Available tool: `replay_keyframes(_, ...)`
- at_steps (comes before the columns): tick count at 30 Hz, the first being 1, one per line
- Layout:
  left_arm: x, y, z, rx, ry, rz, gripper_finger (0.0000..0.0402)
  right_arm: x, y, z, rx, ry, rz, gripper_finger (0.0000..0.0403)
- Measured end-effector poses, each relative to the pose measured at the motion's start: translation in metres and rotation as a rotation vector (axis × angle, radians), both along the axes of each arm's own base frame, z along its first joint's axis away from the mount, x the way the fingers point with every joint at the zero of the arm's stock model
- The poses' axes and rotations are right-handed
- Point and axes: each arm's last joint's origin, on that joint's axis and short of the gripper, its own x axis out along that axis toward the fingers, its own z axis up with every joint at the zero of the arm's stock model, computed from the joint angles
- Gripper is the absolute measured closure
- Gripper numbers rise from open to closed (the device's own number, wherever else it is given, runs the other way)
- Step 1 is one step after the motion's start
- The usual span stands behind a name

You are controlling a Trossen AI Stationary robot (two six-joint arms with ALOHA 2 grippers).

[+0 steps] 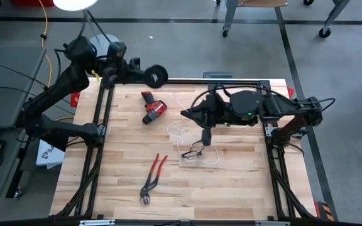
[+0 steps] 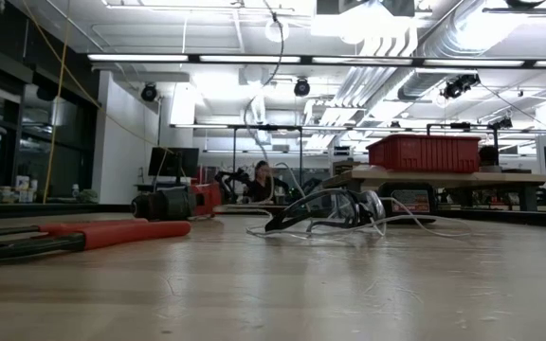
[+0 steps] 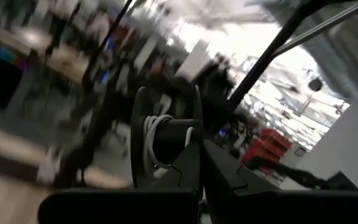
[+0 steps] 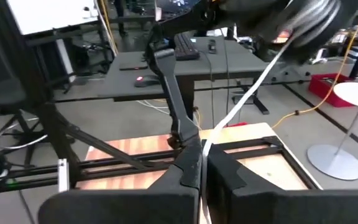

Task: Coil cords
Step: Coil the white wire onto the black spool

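1. Holding the spool (image 1: 158,76) up past the far left edge of the bench (image 1: 231,194), the left tool (image 1: 144,76) had its fingers pinched on the rim of one of the spool's flanges; a few white turns were already wound (image 3: 151,142) on the black core.
2. The right tool (image 1: 205,139) hung near the middle of the bench, pointing nearly level, fingers pressed together on the cord (image 4: 253,93).
3. From that pinch the cord ran taut, up and away toward the left arm, so its long axis lay on the diagonal from bench centre to the far left corner.
4. The slack lay in loose white loops (image 1: 182,133) on the wood just beside the right tool, partly tangled over a pair of black-framed glasses.
5. Judging by this, the right tool was nearer the loose cord and would feed it, while the spool took it up.
6. Red pliers (image 1: 153,179) and a red-and-black tool (image 1: 153,108) lay on the bench, apart from the cord.
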Motion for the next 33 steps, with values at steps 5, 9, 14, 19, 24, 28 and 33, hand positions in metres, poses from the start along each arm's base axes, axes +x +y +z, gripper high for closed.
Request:
replay_keyframes(5, 0.000, -0.007, -0.011, -0.109, 0.138, -0.055, 0.0401, -0.017, -0.003, 0.007, -0.003, 0.018, 0.001, 0.0403)
replay_keyframes(9, 0.008, -0.016, -0.016, -0.193, 0.198, -0.165, 0.0401, -0.022, -0.010, 0.010, -0.022, 0.021, -0.027, 0.0403)
replay_keyframes(14, 0.029, -0.026, -0.025, -0.245, 0.262, -0.252, 0.0401, -0.021, -0.018, 0.012, -0.043, 0.001, -0.046, 0.0403)
replay_keyframes(19, 0.054, -0.037, -0.038, -0.277, 0.335, -0.351, 0.0401, -0.019, -0.024, 0.015, -0.045, -0.027, -0.030, 0.0403)
replay_keyframes(24, 0.078, -0.044, -0.047, -0.286, 0.342, -0.427, 0.0402, -0.017, -0.026, 0.017, -0.037, -0.053, -0.012, 0.0403)
replay_keyframes(28, 0.096, -0.048, -0.042, -0.295, 0.254, -0.520, 0.0402, -0.014, -0.030, 0.017, -0.032, -0.066, -0.010, 0.0403)
replay_keyframes(33, 0.112, -0.053, -0.033, -0.316, 0.114, -0.614, 0.0402, -0.009, -0.035, 0.021, -0.031, -0.120, 0.004, 0.0403)
